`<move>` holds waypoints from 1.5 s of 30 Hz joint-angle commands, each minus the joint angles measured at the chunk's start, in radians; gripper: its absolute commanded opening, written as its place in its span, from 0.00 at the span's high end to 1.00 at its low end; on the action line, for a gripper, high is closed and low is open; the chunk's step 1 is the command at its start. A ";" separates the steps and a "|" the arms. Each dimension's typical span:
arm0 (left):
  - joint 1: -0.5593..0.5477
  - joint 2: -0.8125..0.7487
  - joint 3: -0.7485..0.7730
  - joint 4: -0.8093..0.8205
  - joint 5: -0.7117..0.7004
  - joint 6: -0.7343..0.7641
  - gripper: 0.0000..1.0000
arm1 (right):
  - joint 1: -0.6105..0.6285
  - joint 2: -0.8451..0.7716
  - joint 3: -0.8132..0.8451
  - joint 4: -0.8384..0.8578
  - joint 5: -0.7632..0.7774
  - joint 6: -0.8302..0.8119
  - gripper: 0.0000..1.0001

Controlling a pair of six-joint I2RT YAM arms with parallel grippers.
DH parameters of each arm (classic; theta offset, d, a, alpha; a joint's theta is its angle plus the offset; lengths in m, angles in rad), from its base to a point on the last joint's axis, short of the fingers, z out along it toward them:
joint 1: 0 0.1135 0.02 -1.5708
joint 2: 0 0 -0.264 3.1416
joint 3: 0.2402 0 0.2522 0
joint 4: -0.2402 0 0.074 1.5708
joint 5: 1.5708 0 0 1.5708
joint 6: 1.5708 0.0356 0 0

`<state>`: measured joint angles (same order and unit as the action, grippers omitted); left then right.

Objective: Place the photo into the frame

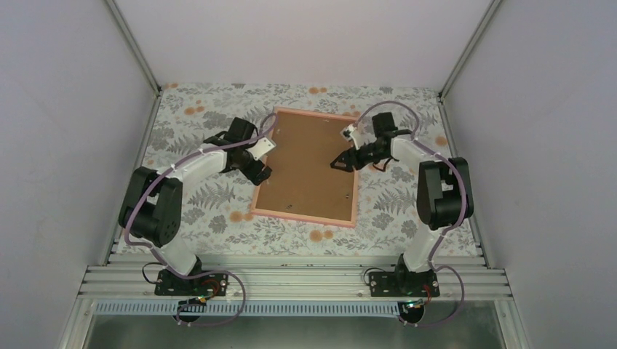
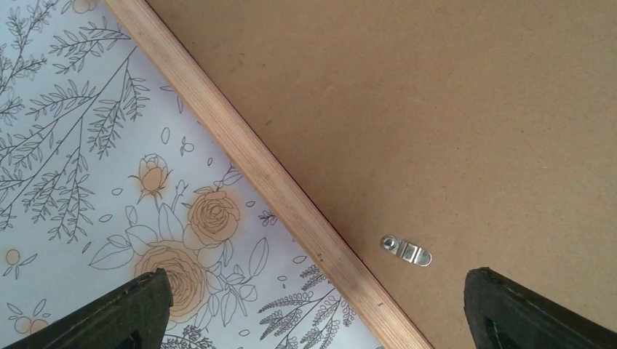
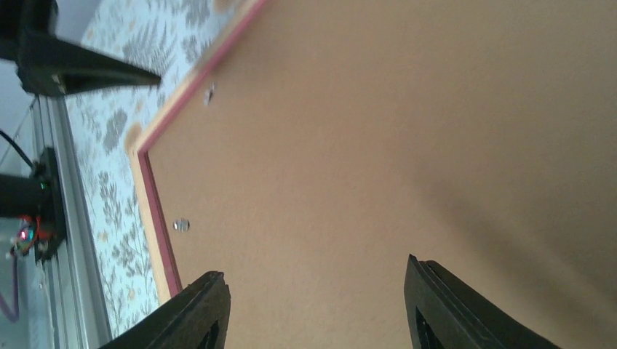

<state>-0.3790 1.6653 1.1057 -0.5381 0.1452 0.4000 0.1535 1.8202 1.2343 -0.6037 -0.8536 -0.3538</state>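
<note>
The pink frame (image 1: 302, 216) lies face down on the floral cloth, and a brown backing board (image 1: 309, 163) fills it. The photo is hidden. My left gripper (image 1: 260, 177) hovers open over the frame's left rail. In the left wrist view the wooden rail (image 2: 269, 174) runs diagonally between the fingers, with a small metal turn clip (image 2: 406, 251) on the board (image 2: 436, 109). My right gripper (image 1: 340, 163) is open above the board's upper right part. Between its fingers only bare board (image 3: 364, 131) shows, with the frame's edge (image 3: 156, 196) to the left.
A floral tablecloth (image 1: 211, 196) covers the table. White walls close in the sides and back. An aluminium rail (image 1: 291, 280) carries both arm bases at the near edge. A second clip (image 3: 180, 225) sits near the frame's near edge.
</note>
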 commanded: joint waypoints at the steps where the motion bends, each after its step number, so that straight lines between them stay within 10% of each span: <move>1: -0.035 0.011 -0.011 0.044 -0.076 -0.049 0.00 | 0.058 -0.018 -0.078 0.068 0.053 -0.048 0.43; 21: -0.100 0.123 0.036 0.031 -0.187 -0.158 0.00 | 0.338 -0.016 -0.213 0.282 0.266 -0.055 0.58; 45: -0.082 0.127 0.032 -0.075 -0.377 0.026 0.04 | 0.331 0.032 -0.335 0.310 0.463 -0.199 0.61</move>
<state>-0.4728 1.7977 1.1316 -0.5426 -0.1345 0.3439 0.4961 1.8053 0.9463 -0.2584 -0.5358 -0.5358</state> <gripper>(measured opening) 0.977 0.398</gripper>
